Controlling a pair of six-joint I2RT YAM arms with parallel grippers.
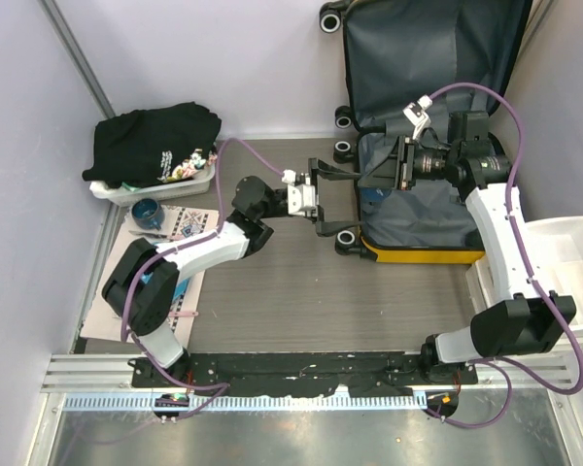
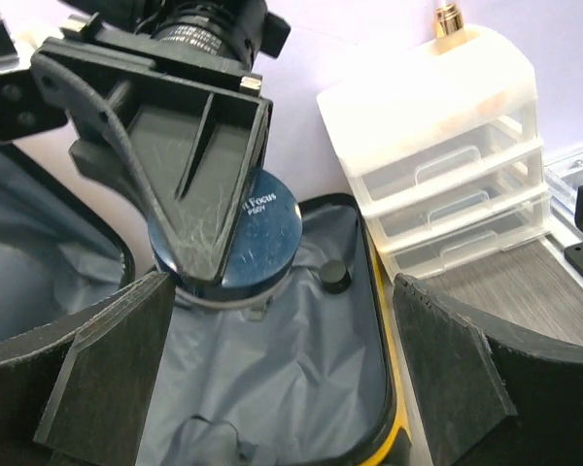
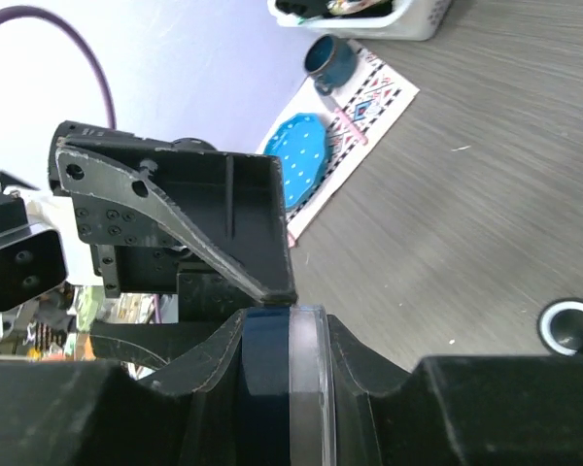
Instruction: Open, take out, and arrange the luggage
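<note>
Black ribbed pads of our right gripper [image 3: 284, 340] clamp a round blue jar [image 2: 264, 228] with a clear plastic band. We read only part of its label, the rest sitting behind a finger. Our left gripper [image 2: 277, 359] gapes wide and empty just beside it. Both hang over the open luggage [image 1: 423, 255], which has crinkled grey lining. Its yellow shell shows only at the rim, and its lid is cut off overhead.
</note>
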